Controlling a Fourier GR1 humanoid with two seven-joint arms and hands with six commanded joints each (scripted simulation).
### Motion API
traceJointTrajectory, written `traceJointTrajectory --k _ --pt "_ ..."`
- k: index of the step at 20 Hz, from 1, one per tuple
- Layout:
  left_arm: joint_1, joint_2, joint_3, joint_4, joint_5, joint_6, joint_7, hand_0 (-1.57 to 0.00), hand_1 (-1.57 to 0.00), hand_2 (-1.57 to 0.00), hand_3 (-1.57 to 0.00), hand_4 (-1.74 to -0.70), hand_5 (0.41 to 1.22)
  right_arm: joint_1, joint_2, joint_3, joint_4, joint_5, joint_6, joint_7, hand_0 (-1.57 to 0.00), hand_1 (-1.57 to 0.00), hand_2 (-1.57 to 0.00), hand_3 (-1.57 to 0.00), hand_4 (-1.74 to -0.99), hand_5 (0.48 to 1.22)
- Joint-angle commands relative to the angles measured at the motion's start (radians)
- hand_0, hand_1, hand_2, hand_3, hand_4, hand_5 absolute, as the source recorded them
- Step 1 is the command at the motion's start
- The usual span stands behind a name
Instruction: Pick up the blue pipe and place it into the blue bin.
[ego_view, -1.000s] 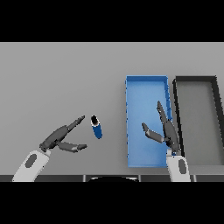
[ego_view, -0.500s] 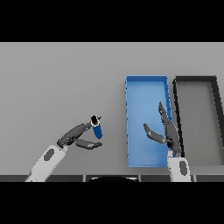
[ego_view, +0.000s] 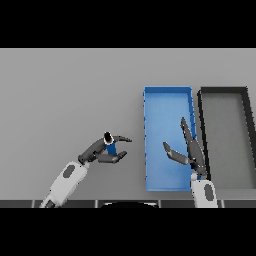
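The blue pipe (ego_view: 111, 148), short with a white rim round its open, dark upper end, stands tilted on the grey table left of the blue bin (ego_view: 165, 118). My left hand (ego_view: 96, 149) reaches in from the lower left; its fingers and thumb curl round the pipe. The pipe's lower part is hidden by the thumb. My right hand (ego_view: 192, 150) hovers over the right side of the blue bin, fingers straight and thumb spread, holding nothing.
A black bin (ego_view: 224, 91) stands directly right of the blue bin, their long sides nearly touching. Bare grey table (ego_view: 65, 95) stretches to the left and behind the pipe.
My left hand has moved right onto the pipe and its fingers have curled round it. The right hand has stayed over the blue bin.
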Motion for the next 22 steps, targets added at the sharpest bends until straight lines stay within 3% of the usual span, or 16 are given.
traceJointTrajectory --k 1,4,8,12,15,22 --pt "-0.007 -0.02 0.008 0.009 0.012 0.013 0.015 -0.44 -0.59 -0.7 -0.72 -1.35 0.828 0.01 -0.001 0.003 0.004 0.007 0.001 -0.005 0.0 0.0 0.0 0.0 -1.259 0.602" --pt "0.015 -0.037 0.006 -0.013 0.015 0.032 0.008 -0.99 -1.07 -1.12 -1.1 -1.53 1.02 0.002 -0.001 -0.004 0.001 -0.003 -0.001 0.001 0.0 0.0 0.0 0.0 -1.262 0.611" --pt "0.022 -0.039 -0.026 -0.026 -0.048 0.086 -0.047 -1.33 -1.37 -1.39 -1.31 -1.65 1.139 0.002 -0.005 -0.002 0.004 -0.003 0.006 -0.011 0.0 0.0 0.0 0.0 -1.255 0.616" --pt "0.025 -0.039 -0.029 -0.099 -0.027 0.089 -0.089 -1.47 -1.49 -1.5 -1.4 -1.7 1.187 -0.011 -0.005 0.002 0.01 0.013 -0.004 0.018 0.0 0.0 0.0 0.0 -1.244 0.623" --pt "0.002 -0.039 -0.037 -0.175 -0.009 0.083 -0.078 -1.52 -1.53 -1.53 -1.43 -1.71 1.204 -0.016 -0.007 0.001 0.012 0.017 -0.005 0.008 0.0 0.0 0.0 0.0 -1.239 0.629" --pt "-0.053 -0.041 -0.059 -0.27 0.013 0.062 0.041 -1.56 -1.56 -1.56 -1.45 -1.73 1.217 -0.01 -0.015 -0.002 0.017 0.021 0.0 -0.025 0.0 0.0 0.0 0.0 -1.208 0.64"
